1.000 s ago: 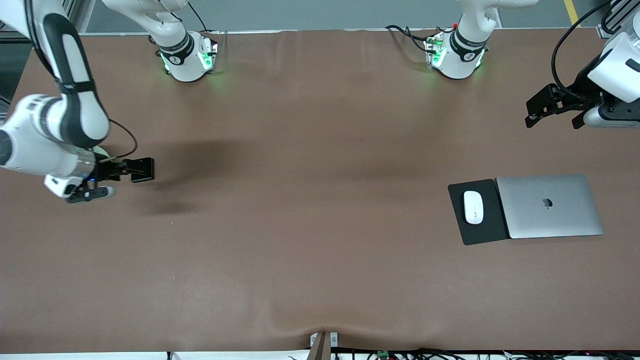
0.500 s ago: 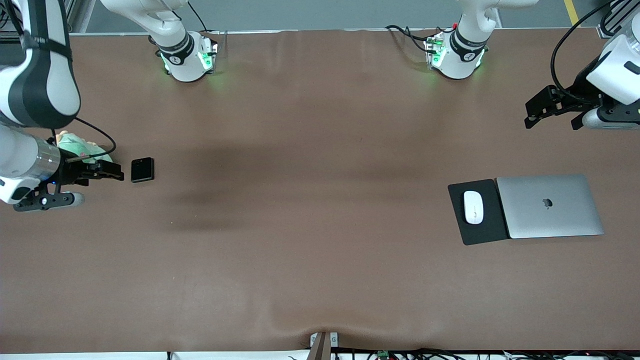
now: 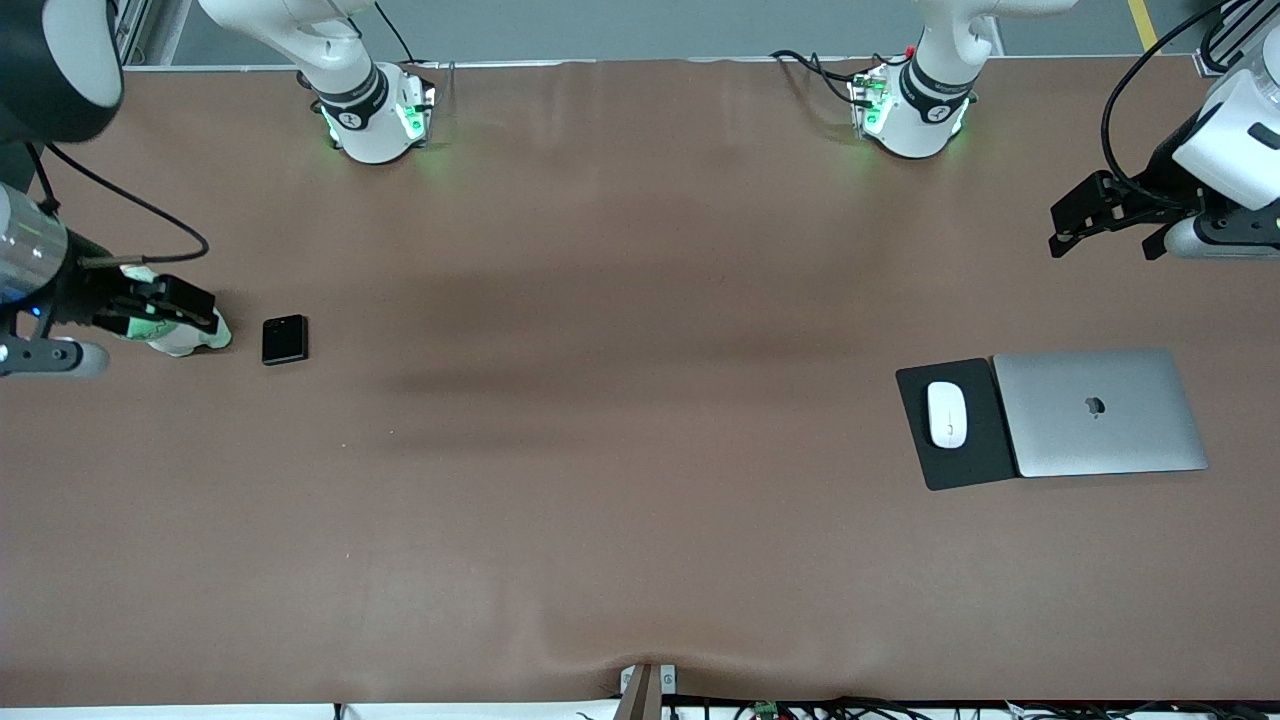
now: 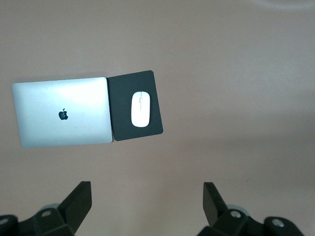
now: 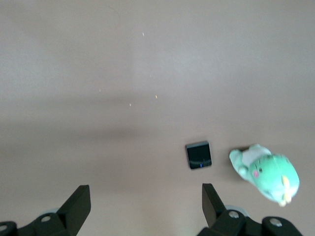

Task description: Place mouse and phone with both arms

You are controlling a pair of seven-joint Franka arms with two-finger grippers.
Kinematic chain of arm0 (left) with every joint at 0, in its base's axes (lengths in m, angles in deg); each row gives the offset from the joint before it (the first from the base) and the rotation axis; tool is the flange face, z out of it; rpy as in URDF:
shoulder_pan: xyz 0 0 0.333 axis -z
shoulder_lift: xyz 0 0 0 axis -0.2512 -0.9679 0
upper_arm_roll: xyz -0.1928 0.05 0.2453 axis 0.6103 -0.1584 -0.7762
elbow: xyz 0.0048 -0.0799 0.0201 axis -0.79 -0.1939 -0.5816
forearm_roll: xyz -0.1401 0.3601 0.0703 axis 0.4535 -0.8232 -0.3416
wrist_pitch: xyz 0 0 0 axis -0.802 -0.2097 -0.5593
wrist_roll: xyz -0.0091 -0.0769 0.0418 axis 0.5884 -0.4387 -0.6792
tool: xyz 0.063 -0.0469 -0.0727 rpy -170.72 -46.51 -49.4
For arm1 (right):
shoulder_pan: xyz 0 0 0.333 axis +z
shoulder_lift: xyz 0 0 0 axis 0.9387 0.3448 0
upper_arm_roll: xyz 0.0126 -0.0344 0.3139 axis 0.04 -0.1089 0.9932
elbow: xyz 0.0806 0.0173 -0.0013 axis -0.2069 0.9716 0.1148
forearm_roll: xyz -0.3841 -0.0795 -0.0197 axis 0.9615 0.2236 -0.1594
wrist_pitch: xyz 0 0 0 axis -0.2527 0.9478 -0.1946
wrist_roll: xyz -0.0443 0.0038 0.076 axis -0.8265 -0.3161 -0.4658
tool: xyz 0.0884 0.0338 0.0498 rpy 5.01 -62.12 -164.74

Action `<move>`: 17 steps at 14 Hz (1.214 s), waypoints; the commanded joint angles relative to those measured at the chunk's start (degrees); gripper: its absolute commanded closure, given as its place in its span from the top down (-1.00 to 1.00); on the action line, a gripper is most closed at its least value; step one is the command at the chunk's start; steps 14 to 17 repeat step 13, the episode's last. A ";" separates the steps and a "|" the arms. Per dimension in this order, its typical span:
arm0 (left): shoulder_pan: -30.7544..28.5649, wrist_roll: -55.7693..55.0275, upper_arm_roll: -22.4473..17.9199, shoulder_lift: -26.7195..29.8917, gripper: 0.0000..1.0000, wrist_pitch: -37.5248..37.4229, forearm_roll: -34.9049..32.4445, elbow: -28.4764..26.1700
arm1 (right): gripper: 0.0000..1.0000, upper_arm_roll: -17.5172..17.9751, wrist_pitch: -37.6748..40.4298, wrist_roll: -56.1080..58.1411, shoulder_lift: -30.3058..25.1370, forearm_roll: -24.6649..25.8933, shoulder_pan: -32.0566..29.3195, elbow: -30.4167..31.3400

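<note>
Phone (image 3: 284, 339) flat on tabletop (image 3: 620, 450) toward right arm's end, beside green plush toy (image 3: 185, 335); mouse (image 3: 946, 414) on black pad (image 3: 960, 460) beside laptop (image 3: 1098, 412). Right tool (image 3: 160, 305) wide and empty above toy; left tool (image 3: 1085, 215) wide, waiting. Best kept clear of both. Toy's face plain only in right wrist view.
</note>
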 commanded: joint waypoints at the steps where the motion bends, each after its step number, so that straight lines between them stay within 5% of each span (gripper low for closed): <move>1: 0.12 0.22 -0.05 -0.58 1.00 0.06 -0.81 0.78 | 1.00 4.52 2.53 -0.37 -3.04 -0.12 -8.23 0.85; 2: 0.12 0.13 0.04 -0.67 1.00 0.06 -0.81 0.87 | 1.00 8.39 2.19 -0.54 -3.48 0.48 -10.63 1.90; 3: 0.12 0.13 -0.05 -0.76 1.00 0.06 -0.81 0.96 | 1.00 8.17 1.84 -0.97 -3.49 0.92 -9.70 2.26; 6: 0.12 0.13 0.04 -0.76 1.00 0.06 -0.81 0.96 | 1.00 0.11 1.31 -0.89 -3.49 0.84 -3.38 2.53; 17: 0.12 0.04 0.04 -0.84 1.00 0.15 -0.81 0.96 | 1.00 -0.36 0.60 -0.10 -3.49 0.58 -3.98 3.14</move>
